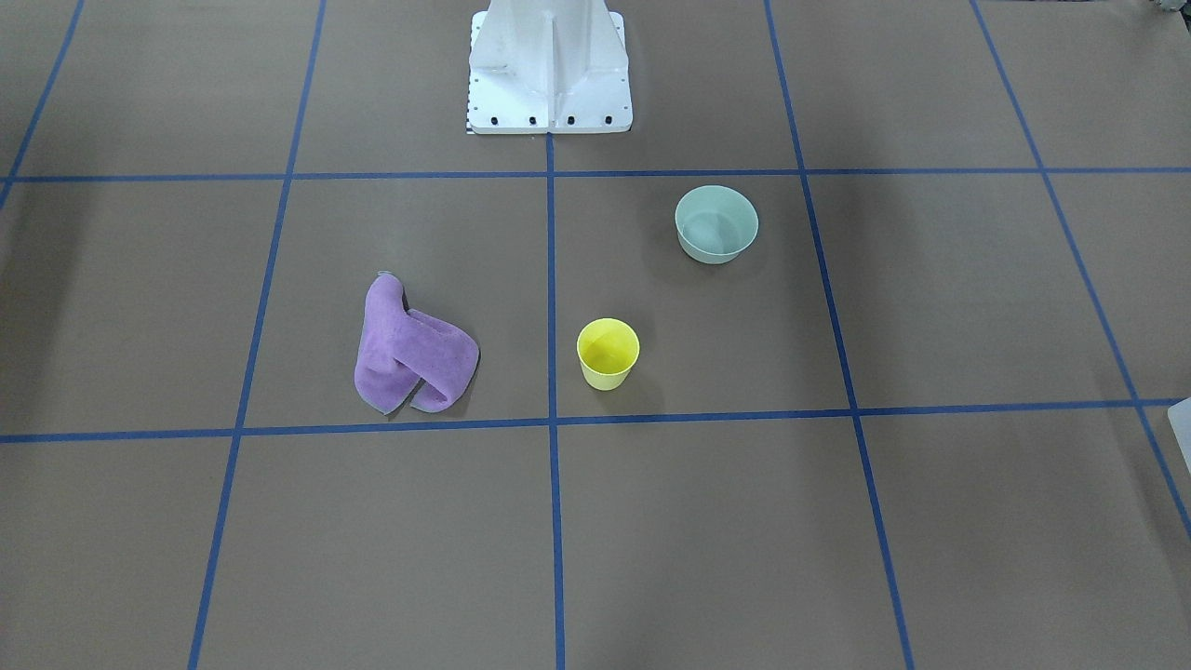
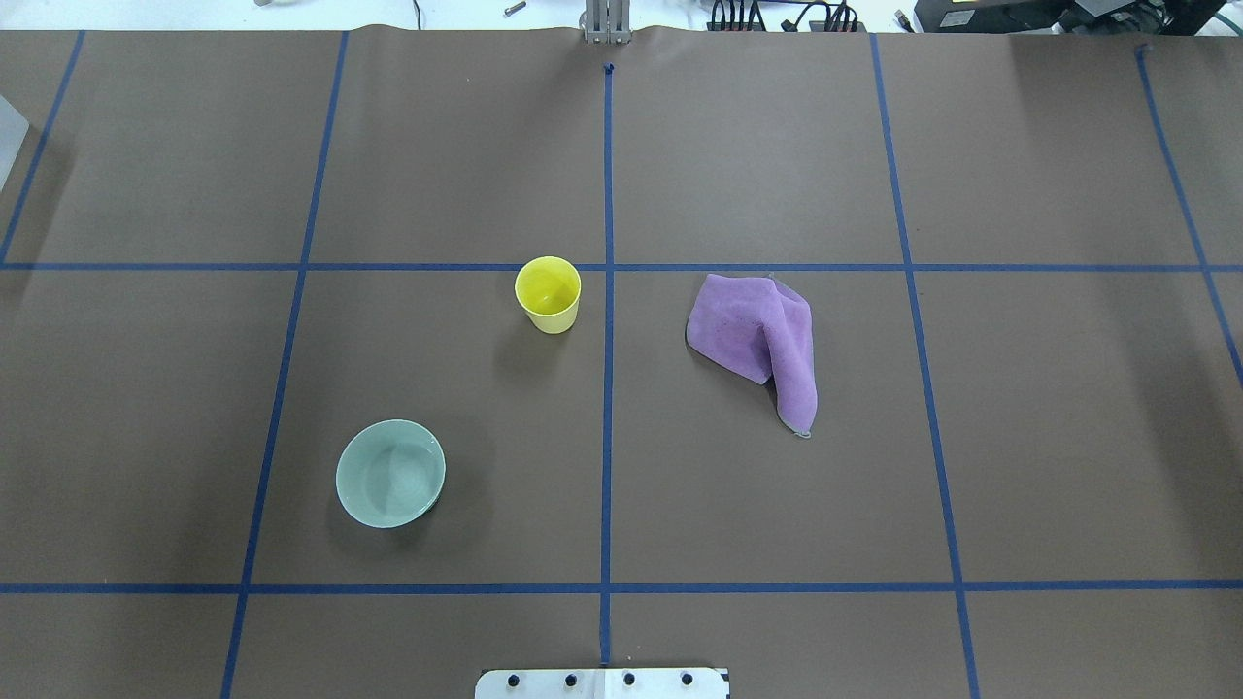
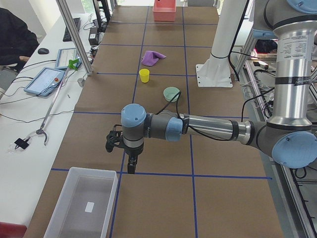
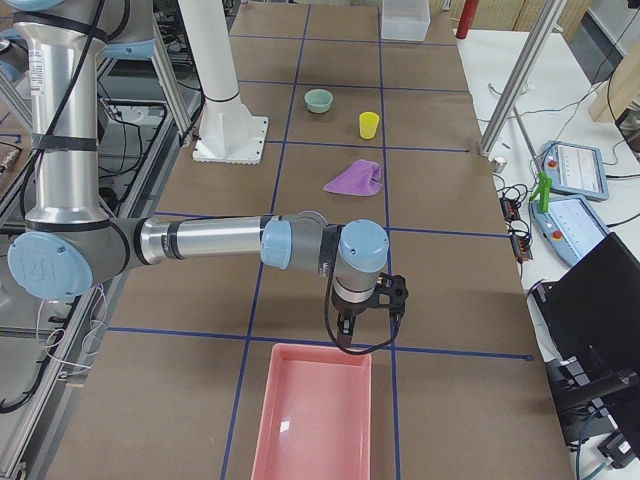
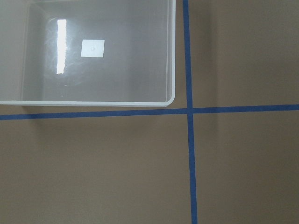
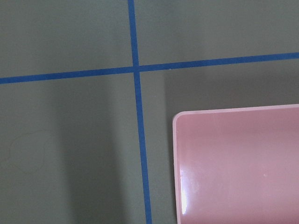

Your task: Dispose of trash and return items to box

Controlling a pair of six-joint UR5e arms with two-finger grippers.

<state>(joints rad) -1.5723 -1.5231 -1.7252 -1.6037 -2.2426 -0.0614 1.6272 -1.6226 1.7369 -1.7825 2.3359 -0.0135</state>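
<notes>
A yellow cup (image 1: 608, 352) stands upright near the table's middle. A pale green bowl (image 1: 715, 223) sits closer to the robot's base, on its left side. A crumpled purple cloth (image 1: 409, 352) lies on the robot's right side. My left gripper (image 3: 130, 164) hangs well above the table next to a clear plastic box (image 3: 94, 171) at the left end. My right gripper (image 4: 345, 330) hangs next to a pink bin (image 4: 320, 348) at the right end. Neither gripper shows in the wrist views, so I cannot tell whether they are open or shut.
The robot's white base (image 1: 549, 112) stands at the table's rear middle. Blue tape lines divide the brown table into squares. The clear box (image 5: 173, 70) and the pink bin (image 6: 175, 154) both look empty. A person and tablets are beside the table.
</notes>
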